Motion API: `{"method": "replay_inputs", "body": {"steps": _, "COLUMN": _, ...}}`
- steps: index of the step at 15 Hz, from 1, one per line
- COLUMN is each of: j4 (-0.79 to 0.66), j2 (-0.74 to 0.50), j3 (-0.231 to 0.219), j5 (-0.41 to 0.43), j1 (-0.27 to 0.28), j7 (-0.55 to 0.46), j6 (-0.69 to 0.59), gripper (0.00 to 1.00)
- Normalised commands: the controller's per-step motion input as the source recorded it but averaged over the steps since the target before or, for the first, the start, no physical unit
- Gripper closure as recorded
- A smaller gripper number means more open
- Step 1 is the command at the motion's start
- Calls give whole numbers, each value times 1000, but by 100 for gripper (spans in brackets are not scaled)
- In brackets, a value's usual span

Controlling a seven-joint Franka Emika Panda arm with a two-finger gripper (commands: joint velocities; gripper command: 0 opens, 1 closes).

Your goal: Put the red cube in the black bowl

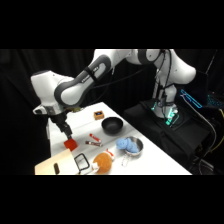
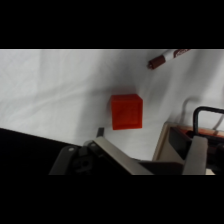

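The red cube [image 1: 70,145] [image 2: 126,111] rests on the white table [image 1: 107,142] near its left front part. My gripper [image 1: 65,132] [image 2: 150,139] hangs just above and slightly behind it, open, with nothing between its fingers [image 2: 114,152]. In the wrist view the cube lies ahead of the fingertips, closer to the left finger and apart from both. The black bowl [image 1: 112,125] stands empty further back and to the right of the cube, out of the wrist view.
A red-and-white stick [image 1: 93,140] [image 2: 157,61] lies between cube and bowl. A small brown-yellow box [image 1: 98,115] sits behind the bowl. A metal bowl with blue contents [image 1: 130,145] is at the right. A wooden board [image 1: 52,166], black wire frame [image 1: 81,162] [image 2: 206,114] and orange item [image 1: 103,161] line the front edge.
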Motion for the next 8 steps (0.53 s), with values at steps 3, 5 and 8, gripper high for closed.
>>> {"method": "replay_inputs", "body": {"steps": 3, "j4": 482, "j2": 323, "j3": 116, "j5": -27, "j1": -108, "j7": -304, "j6": -158, "gripper": 0}}
{"method": "replay_inputs", "body": {"steps": 5, "j4": 431, "j2": 287, "j3": 115, "j5": -25, "j1": -108, "j7": -313, "j6": -144, "gripper": 0}}
{"method": "replay_inputs", "body": {"steps": 8, "j4": 359, "j2": 239, "j3": 124, "j5": -19, "j1": -107, "j7": -317, "j6": -108, "gripper": 0}}
